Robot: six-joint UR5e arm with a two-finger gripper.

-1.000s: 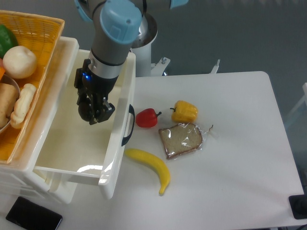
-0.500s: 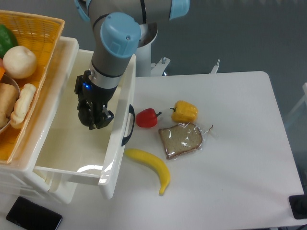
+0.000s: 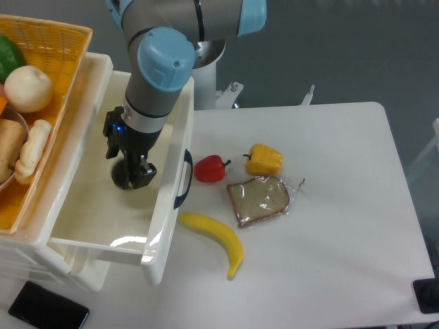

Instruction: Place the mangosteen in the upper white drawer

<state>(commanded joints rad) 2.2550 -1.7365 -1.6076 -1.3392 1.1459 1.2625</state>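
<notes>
the mangosteen [image 3: 124, 177] is being let go by the opening fingers of the gripper [image 3: 129, 179], low inside the upper white drawer [image 3: 164, 226], near its front wall. only release is judged to remain.

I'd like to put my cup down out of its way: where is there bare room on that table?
The right half of the table, beyond the bread slice and yellow pepper, is bare. The strip beside the white drawer is crowded: red pepper and banana lie there.
</notes>
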